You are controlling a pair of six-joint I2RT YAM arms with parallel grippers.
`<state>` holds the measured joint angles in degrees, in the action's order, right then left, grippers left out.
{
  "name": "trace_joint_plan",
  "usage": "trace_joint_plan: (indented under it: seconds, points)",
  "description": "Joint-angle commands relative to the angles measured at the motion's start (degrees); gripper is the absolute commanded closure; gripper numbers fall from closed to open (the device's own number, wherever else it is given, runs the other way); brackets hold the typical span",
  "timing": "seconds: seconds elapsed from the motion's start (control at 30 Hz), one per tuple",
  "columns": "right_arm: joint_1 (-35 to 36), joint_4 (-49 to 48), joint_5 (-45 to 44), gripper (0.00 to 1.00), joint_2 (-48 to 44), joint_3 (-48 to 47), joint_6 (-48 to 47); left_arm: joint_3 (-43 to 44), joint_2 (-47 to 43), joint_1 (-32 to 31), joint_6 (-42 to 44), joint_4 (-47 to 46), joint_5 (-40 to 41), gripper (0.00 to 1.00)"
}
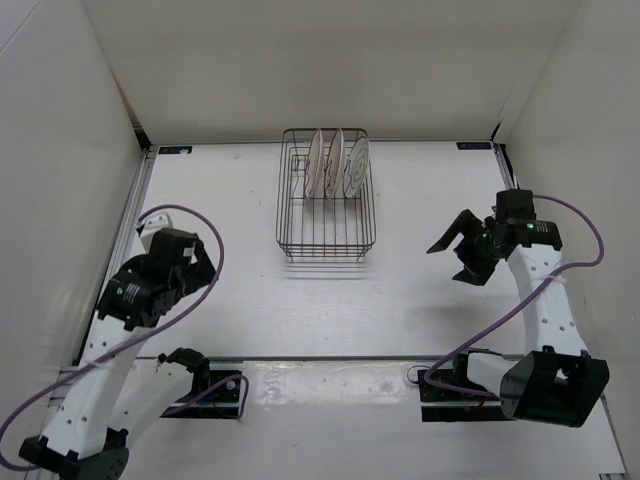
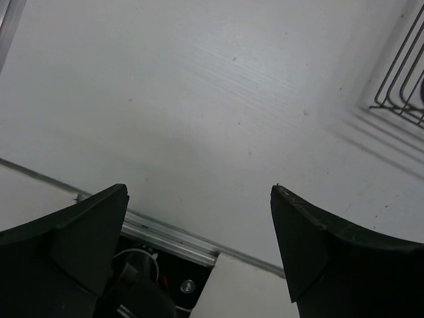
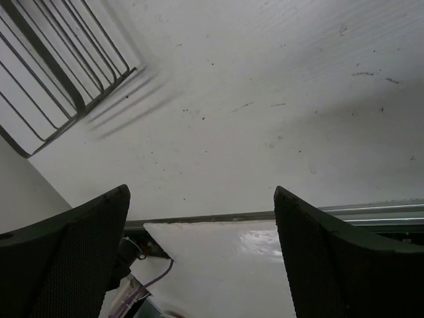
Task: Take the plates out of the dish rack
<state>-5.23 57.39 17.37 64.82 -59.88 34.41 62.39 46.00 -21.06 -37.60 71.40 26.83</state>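
Holding right gripper point(image 3: 201, 190) wide open, empty, well right of dish rack point(image 1: 326, 246); holding left gripper point(image 2: 199, 190) spread, empty, over table point(image 1: 240, 200); showing plates point(image 1: 337, 163) upright at far end.

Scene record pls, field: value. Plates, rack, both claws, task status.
plates: three, standing on edge in the far end of the rack
dish rack: far centre of table, near half holds nothing
left claw: open, empty, above bare table to the left of the rack
right claw: open, empty, right of the rack, not touching it
status: no plate unloaded yet
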Motion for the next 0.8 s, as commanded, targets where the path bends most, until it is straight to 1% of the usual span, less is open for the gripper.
trace_joint_plan:
  seconds: [0.0, 0.03, 0.07, 0.1, 0.13, 0.17, 0.23, 0.37, 0.4, 0.43, 0.47, 0.5, 0.53, 0.57, 0.63, 0.67, 0.7, 0.73, 0.77]
  points:
    - [-0.4, 2.4, -5.6, 0.10, 0.5, -6.4, 1.4, -3.8, -6.4, 0.2, -0.7, 5.3, -1.3, 0.00]
    - [-0.5, 5.6, -14.3, 0.10, 1.5, -8.2, 2.8, -4.4, -8.1, 0.3, -1.2, 5.2, 0.4, 0.00]
    - [-0.4, 7.3, -16.1, 0.10, 2.1, -9.0, 5.9, -5.4, -8.7, 0.4, -1.6, 4.4, 0.9, 0.00]
    - [-0.7, 11.0, -16.9, 0.10, 3.5, -10.4, 5.9, -5.6, -9.7, 0.3, -1.6, 4.2, 1.4, 0.00]
    - [-0.8, 14.4, -20.8, 0.10, 5.3, -12.8, 5.8, -5.7, -10.4, 0.4, -1.5, 3.9, 2.1, 0.00]
    - [-1.0, 16.0, -20.9, 0.10, 6.2, -15.2, 4.3, -5.5, -10.6, 0.2, -1.7, 4.4, 2.7, 0.00]
    - [-1.4, 15.3, -18.0, 0.10, 8.6, -17.9, -2.3, -4.7, -10.7, 0.2, -6.1, 5.6, 3.4, 0.00]
    - [-2.1, 15.3, -21.8, 0.10, 9.9, -24.8, -1.4, -2.0, -10.1, 0.3, -4.2, 5.2, 1.8, 0.00]
    - [-2.2, 14.8, -20.8, 0.10, 10.2, -25.9, -1.5, -1.0, -9.8, 0.3, -4.4, 5.4, 1.6, 0.00]
    - [-2.4, 12.2, -19.6, 0.10, 10.3, -27.6, -1.8, -0.5, -9.4, 0.2, -4.7, 6.0, 1.6, 0.00]
    - [-2.2, 8.2, -12.4, 0.10, 10.5, -27.8, -2.3, -0.3, -9.8, 0.3, -4.3, 5.8, 0.2, 0.00]
    - [-2.2, 5.8, -10.0, 0.10, 10.5, -28.1, -3.1, 0.4, -9.7, 0.3, -2.8, 5.5, -0.4, 0.00]
    - [-2.0, 1.3, -7.9, 0.10, 10.7, -29.1, -1.6, 0.5, -10.7, 0.3, -1.5, 3.4, -1.0, 0.00]
    - [-1.9, -2.3, -3.9, 0.10, 11.6, -29.8, -0.5, -0.2, -11.1, 0.3, 0.2, 2.9, -1.9, 0.00]
    - [-0.5, -6.4, -2.1, 0.10, 13.8, -31.5, 6.0, -2.9, -12.2, 0.4, 0.5, 1.5, -4.1, 0.00]
    - [0.4, -11.0, -0.1, 0.10, 15.7, -33.2, 7.8, -4.5, -12.2, 0.4, 0.7, 0.9, -7.1, 0.00]
    - [2.7, -11.4, -0.2, 0.10, 18.6, -34.6, 8.2, -6.4, -12.5, 0.5, 1.5, -0.2, -8.4, 0.00]
    - [5.1, -10.9, -2.3, 0.10, 20.7, -39.8, 6.4, -7.9, -13.2, 0.4, 1.3, -1.5, -10.7, 0.00]
    - [9.9, -6.1, -5.5, 0.10, 28.3, -48.8, 5.3, -8.2, -13.3, 0.4, 1.2, -1.8, -12.7, 0.00]
